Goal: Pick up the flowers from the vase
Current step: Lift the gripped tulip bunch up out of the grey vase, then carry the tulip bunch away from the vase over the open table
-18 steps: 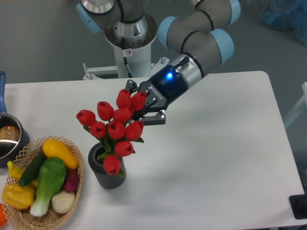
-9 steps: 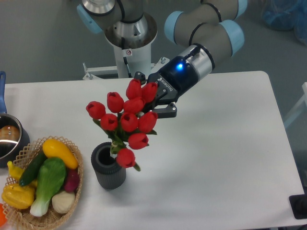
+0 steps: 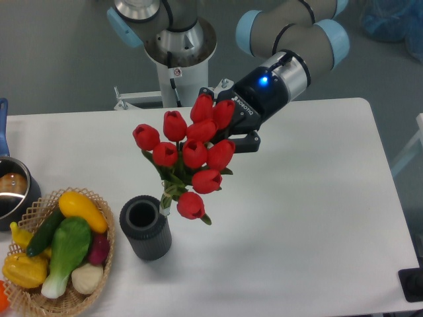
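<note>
Standing near the table's [image 3: 310, 198] front-left corner beside a wicker basket [image 3: 99, 264], the dark vase [image 3: 145, 228] gapes while the flowers [image 3: 188, 158] hang clear above it, clamped in the gripper [image 3: 228, 129] toward the back edge

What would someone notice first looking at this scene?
The red flowers, held in the hand above the middle of the table, catch the eye first. Just below and left of them stands the dark vase, its mouth empty. At the left edge a basket holds yellow and green vegetables.
</note>
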Controlling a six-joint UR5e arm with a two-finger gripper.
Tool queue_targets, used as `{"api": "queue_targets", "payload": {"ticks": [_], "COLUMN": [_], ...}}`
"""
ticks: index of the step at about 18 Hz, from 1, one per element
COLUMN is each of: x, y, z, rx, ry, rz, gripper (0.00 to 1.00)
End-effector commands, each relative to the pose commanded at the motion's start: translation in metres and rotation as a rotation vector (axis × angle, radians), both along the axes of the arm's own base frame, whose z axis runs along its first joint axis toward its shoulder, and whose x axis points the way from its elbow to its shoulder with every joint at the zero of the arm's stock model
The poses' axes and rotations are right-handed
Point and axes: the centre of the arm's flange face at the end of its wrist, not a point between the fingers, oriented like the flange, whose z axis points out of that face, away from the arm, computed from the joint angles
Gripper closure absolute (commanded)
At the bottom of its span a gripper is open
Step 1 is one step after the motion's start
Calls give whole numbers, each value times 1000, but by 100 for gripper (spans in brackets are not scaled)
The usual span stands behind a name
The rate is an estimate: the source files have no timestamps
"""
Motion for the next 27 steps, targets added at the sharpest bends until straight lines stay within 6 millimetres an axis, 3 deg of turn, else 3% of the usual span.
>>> {"api": "queue_targets", "payload": {"ticks": [5, 12, 21, 23, 27], "x": [-18, -49, -76, -88, -101], "y": [-9, -21, -35, -52, -65], "z": [11, 10, -28, -32, -44], "rx": [-26, -269, -499, -512, -602], "ry": [45, 218, 411, 400, 415], "rz": [44, 191, 264, 294, 332], "gripper": [100, 100, 100, 100, 100]}}
